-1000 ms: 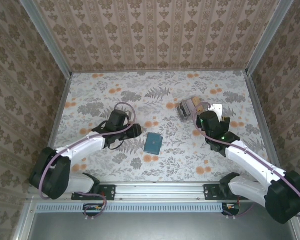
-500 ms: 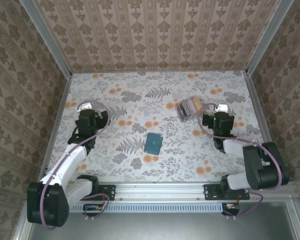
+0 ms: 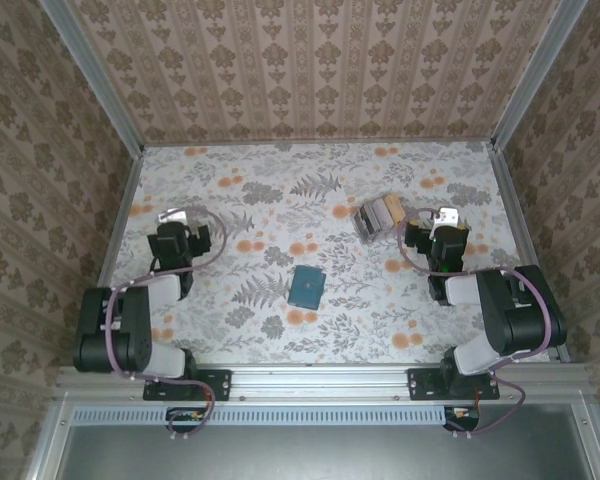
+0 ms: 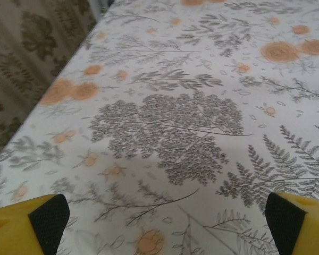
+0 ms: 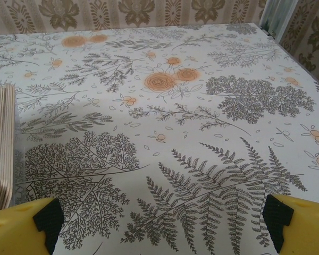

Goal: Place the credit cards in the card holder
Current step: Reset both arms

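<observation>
I have the left hand (image 4: 162, 220) spread wide over the floral table (image 3: 280, 190), far over on the left side and well apart from everything else. The right hand (image 5: 162, 220) is spread wide too, on the right side. The credit cards (image 3: 378, 216) stand stacked on edge just to its left. The teal card holder (image 3: 306, 287) lies flat between the two hands, somewhat nearer.

teal card holder (image 3: 306, 286) closed, lying flat, pastel credit cards (image 3: 378, 216) stacked on edge, apart to its far right
</observation>
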